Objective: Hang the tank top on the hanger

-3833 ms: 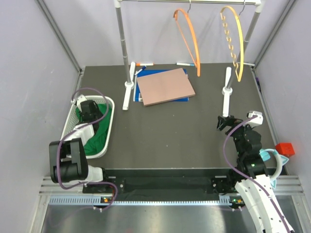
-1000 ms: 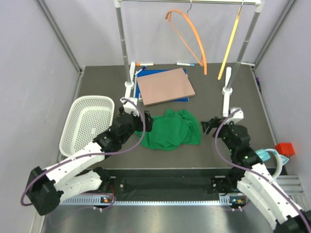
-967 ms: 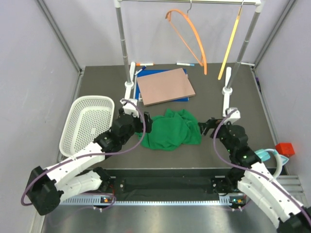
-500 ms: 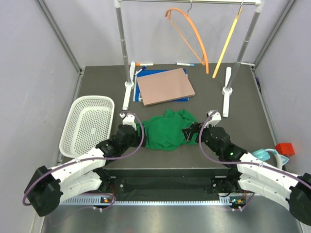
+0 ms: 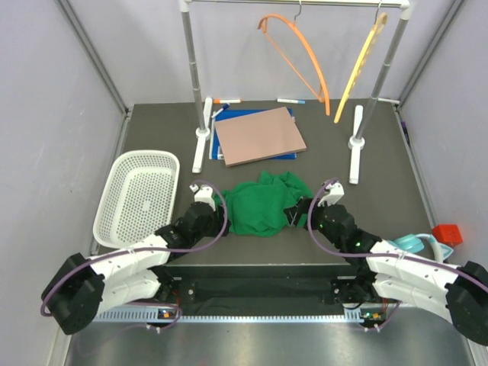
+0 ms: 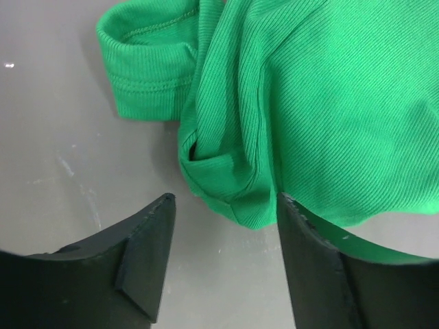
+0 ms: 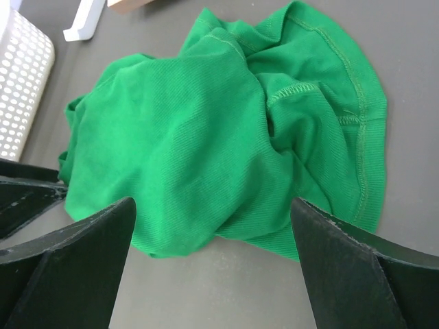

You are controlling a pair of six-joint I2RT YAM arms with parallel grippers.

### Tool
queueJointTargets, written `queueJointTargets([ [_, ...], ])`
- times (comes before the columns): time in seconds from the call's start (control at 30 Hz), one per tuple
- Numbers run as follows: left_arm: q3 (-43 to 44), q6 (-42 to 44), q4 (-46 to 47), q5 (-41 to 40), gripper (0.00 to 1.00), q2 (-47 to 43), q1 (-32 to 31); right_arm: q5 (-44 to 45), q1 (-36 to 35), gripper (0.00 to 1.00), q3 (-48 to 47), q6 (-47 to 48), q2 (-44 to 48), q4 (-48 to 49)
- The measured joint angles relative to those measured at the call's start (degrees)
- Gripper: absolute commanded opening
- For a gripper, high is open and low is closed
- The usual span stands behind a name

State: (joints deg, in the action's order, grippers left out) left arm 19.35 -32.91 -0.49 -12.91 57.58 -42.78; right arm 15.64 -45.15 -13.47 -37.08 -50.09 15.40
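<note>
The bright green tank top (image 5: 263, 206) lies crumpled on the dark table in front of the rack. The orange hanger (image 5: 301, 53) hangs by its hook from the rack bar at the back. My left gripper (image 5: 216, 209) is low at the top's left edge. In the left wrist view a fold of the tank top (image 6: 309, 103) reaches between the tips of the left gripper (image 6: 225, 205), whose jaws stand apart. My right gripper (image 5: 302, 212) is at the top's right edge. Seen from the right wrist, the right gripper (image 7: 212, 209) stands wide open over the tank top (image 7: 206, 137).
An empty white basket (image 5: 137, 198) sits at the left. A brown board (image 5: 259, 133) lies on a blue sheet behind the top. A yellow hanger (image 5: 357, 65) hangs right of the orange one. Rack feet (image 5: 200, 149) (image 5: 354, 152) stand on the table. A red block (image 5: 447, 233) sits far right.
Both arms have dropped lower and come in against the top's two sides. The left jaws have widened. The hangers have swung slightly.
</note>
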Motion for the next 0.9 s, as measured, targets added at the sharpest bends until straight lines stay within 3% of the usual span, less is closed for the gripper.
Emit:
queueJointTargets([
  [0.07,-0.3,0.0,1.6,0.0,0.58,0.9,0.0,0.1,0.0,0.95,0.0,-0.3,0.0,0.3],
  [0.17,-0.7,0.0,4.5,0.0,0.09,2.3,0.0,0.2,-0.1,0.95,0.0,-0.7,-0.2,0.8],
  [0.2,-0.7,0.1,5.5,-0.2,0.0,2.9,0.0,0.2,-0.1,0.95,0.0,-0.9,-0.4,1.0],
  [0.4,0.5,2.9,6.3,-1.0,0.0,4.1,0.0,0.1,-0.1,0.96,0.5,-2.0,-2.5,2.9],
  [0.57,6.2,5.9,3.5,-1.7,0.0,-1.2,0.0,-0.1,-0.1,0.98,0.6,-2.0,-8.1,5.5],
  [0.73,12.8,8.7,0.3,-2.8,0.0,-8.1,0.0,-1.8,-0.1,0.99,-1.4,-2.0,-18.7,11.0],
  [0.9,15.8,10.9,-4.8,-4.0,0.0,-13.7,0.0,-6.4,-0.1,0.98,-9.1,-2.0,-32.8,18.6],
])
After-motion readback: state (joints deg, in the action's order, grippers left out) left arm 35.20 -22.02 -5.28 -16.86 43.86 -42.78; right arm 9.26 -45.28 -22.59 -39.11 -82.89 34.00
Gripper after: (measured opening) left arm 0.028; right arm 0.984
